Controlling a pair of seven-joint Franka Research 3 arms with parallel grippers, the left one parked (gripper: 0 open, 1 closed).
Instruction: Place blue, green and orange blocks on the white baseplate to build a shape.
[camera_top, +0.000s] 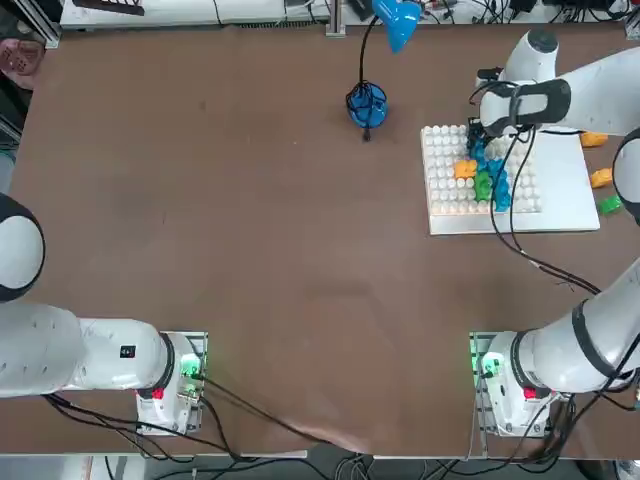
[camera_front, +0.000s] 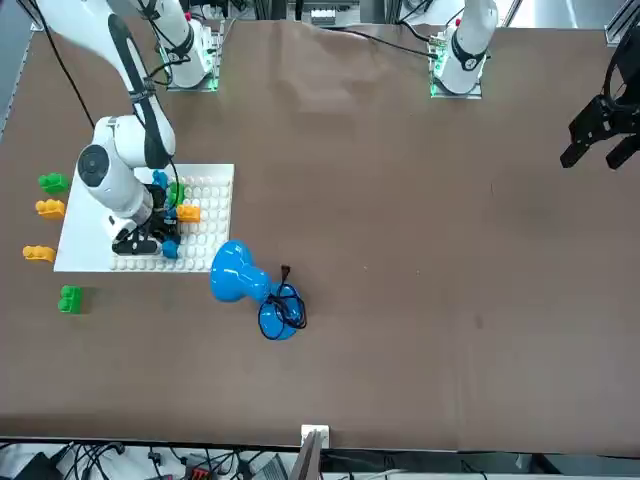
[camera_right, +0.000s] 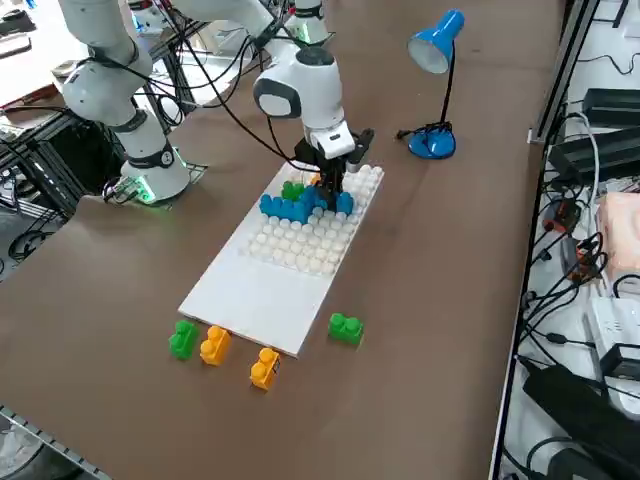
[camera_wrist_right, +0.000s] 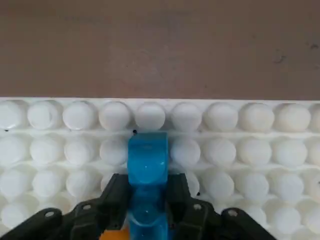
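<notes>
Your right gripper (camera_wrist_right: 148, 197) hides part of the white baseplate (camera_wrist_right: 240, 150) at lower frame, fingers (camera_wrist_right: 116, 192) clamped on a blue block (camera_wrist_right: 147, 165) seated between them; an orange sliver shows beneath.

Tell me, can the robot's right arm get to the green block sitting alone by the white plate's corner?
Probably yes. The green block lies alone on bare table beside the white baseplate, but the right end effector must first release its blue block.
</notes>
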